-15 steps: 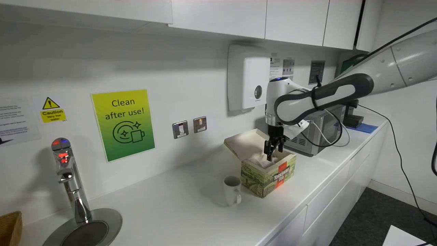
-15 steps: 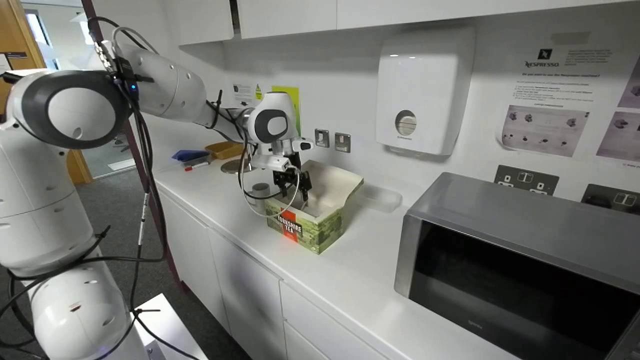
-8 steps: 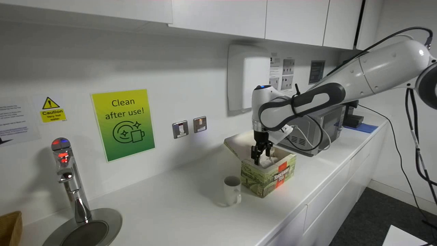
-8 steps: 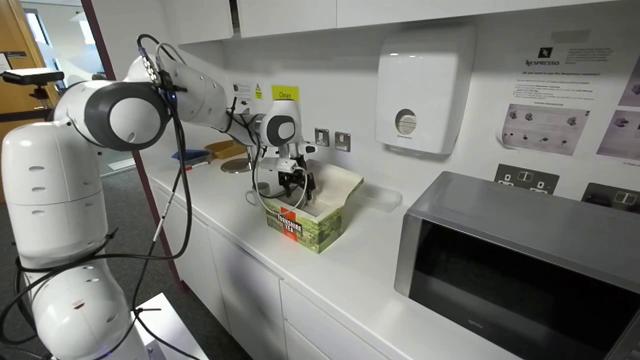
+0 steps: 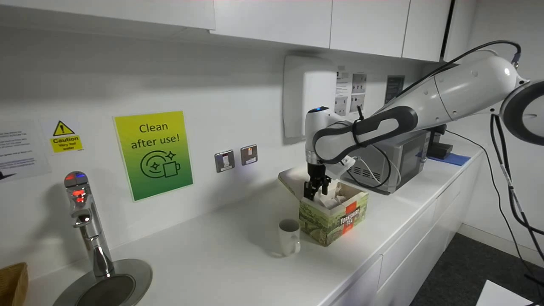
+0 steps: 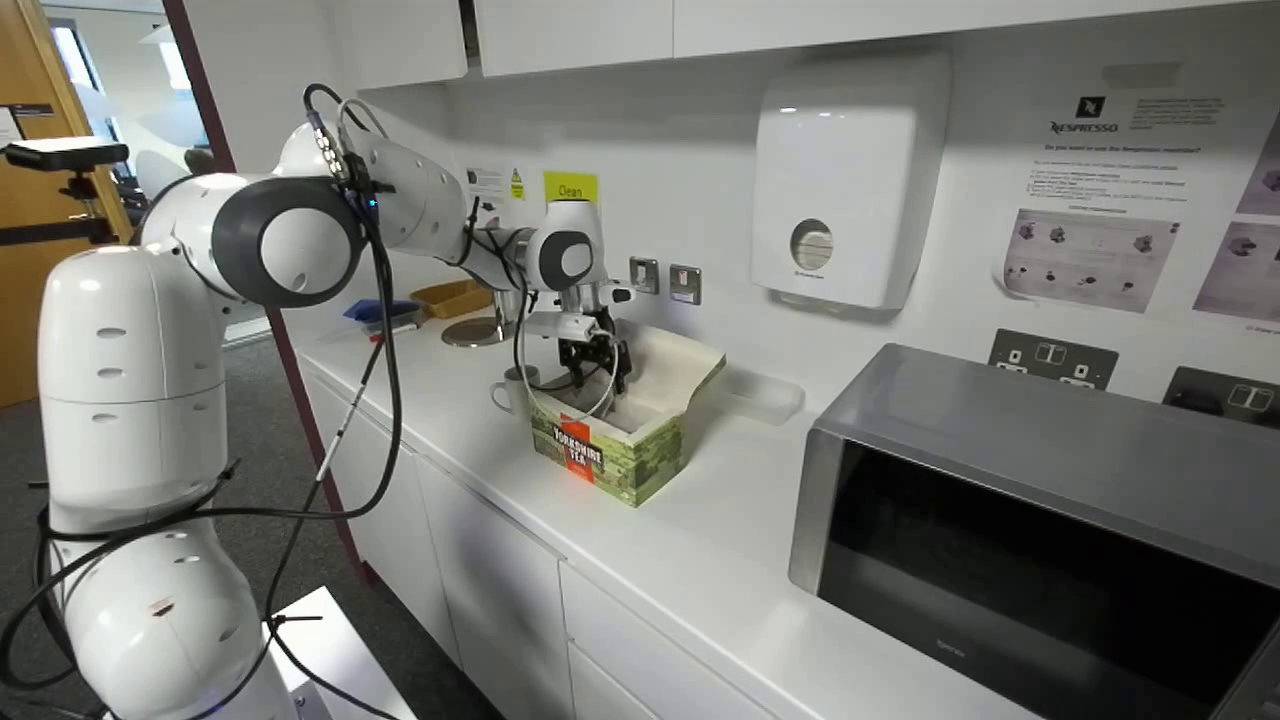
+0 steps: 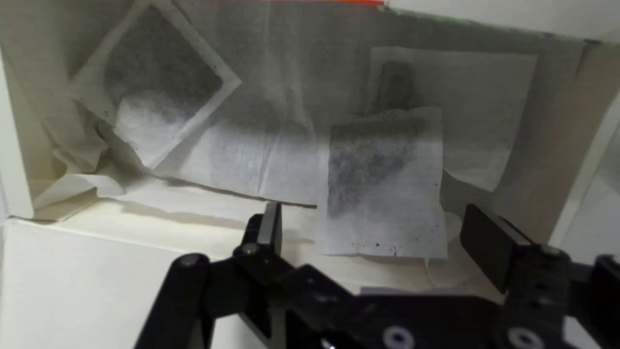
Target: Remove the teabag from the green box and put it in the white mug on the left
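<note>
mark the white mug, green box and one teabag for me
White mug (image 5: 287,240), in an exterior view: outer wall.
Green box (image 6: 579,450), in an exterior view: Yorkshire Tea lettering on its side.
Teabag (image 7: 381,182), in the wrist view: middle of its face.

A green box (image 5: 327,222) stands open on the white table (image 5: 225,263), with a white mug (image 5: 286,243) upright just beside it. A clear plastic tray (image 6: 762,397) lies near the box, and a grey microwave (image 6: 1030,500) sits farther along. Towards that end lies a blue sheet (image 5: 457,159). Well apart, past the mug, a chrome tap (image 5: 87,225) rises from a round metal plate (image 5: 143,276), and a tan basket (image 5: 13,284) rests beyond it.
</note>
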Robot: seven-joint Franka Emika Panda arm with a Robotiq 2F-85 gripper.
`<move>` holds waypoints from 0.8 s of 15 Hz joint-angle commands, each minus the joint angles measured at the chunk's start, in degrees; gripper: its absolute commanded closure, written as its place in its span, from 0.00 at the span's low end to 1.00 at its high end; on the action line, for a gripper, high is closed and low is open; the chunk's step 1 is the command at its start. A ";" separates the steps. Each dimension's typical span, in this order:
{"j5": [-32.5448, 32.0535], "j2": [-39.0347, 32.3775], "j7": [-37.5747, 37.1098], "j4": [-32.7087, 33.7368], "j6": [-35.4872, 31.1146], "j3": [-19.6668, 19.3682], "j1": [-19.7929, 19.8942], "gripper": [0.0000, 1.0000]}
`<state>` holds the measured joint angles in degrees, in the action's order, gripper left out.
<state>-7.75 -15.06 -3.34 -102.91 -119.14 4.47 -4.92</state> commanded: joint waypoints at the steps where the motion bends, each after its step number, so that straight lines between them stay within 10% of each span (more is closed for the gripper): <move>1: -0.14 -0.80 -0.52 2.33 1.73 -1.00 -0.15 0.00; 3: 0.06 -0.93 -0.47 2.31 1.81 -1.43 0.12 0.00; 12: 0.27 -1.23 -0.72 2.49 2.11 -2.35 0.38 0.76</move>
<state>-7.67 -15.82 -3.36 -102.39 -119.09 2.39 -4.49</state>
